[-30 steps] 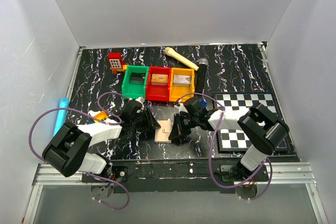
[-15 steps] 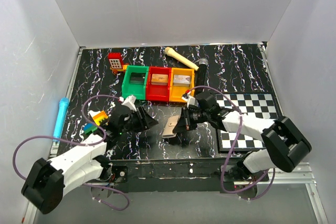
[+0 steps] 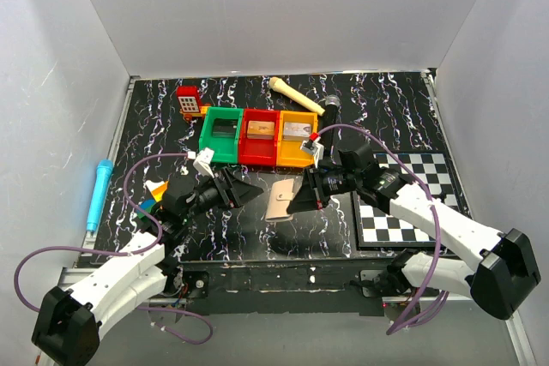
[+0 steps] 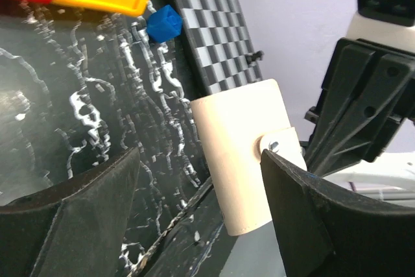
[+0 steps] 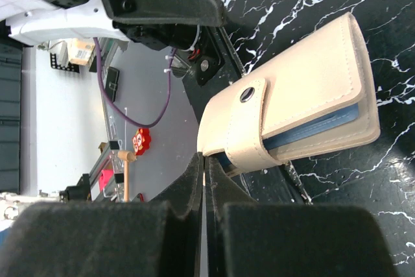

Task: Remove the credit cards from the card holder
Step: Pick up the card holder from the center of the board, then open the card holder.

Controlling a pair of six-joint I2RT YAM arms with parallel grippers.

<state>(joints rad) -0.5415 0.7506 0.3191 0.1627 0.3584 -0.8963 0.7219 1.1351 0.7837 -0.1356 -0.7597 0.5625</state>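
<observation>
Partly, cards are hidden inside the snapped holder (image 5: pixel 292 95), its edge is pinched by the clenched right gripper (image 5: pixel 204 160), left gripper (image 4: pixel 198 160) is held spread nearby.

Other objects in view
A green bin (image 3: pixel 214 150), red bin (image 3: pixel 257 153) and orange bin (image 3: pixel 292 156) are lined up toward the far edge; a checkered board (image 3: pixel 412 203) is laid at the right edge.
</observation>
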